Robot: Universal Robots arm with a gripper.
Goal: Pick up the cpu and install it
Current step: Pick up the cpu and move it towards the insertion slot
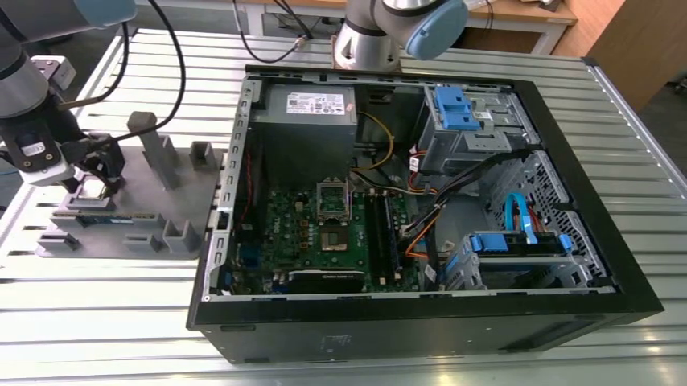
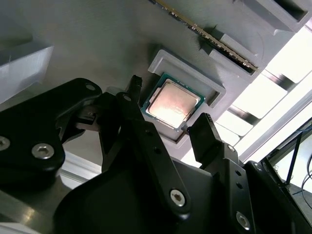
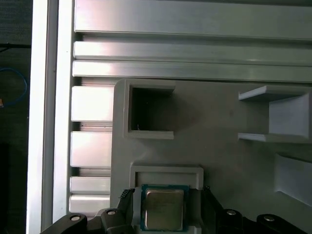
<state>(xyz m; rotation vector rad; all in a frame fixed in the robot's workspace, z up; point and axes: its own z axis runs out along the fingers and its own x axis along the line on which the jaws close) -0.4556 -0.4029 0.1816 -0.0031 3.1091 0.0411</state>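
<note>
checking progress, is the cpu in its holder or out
In: the cpu lies flat in the holder recess, open gripper straddling it.

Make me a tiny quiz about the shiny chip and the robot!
1. True or false: the cpu hangs in the air, gripped by the claw.
2. The claw's fingers are: A) shut tight together, B) open, one each side of the cpu, C) pointing away from the cpu.
3. Fill in: the cpu lies in a square pocket of the ____ tray.
Key: 1 false; 2 B; 3 grey.
</note>
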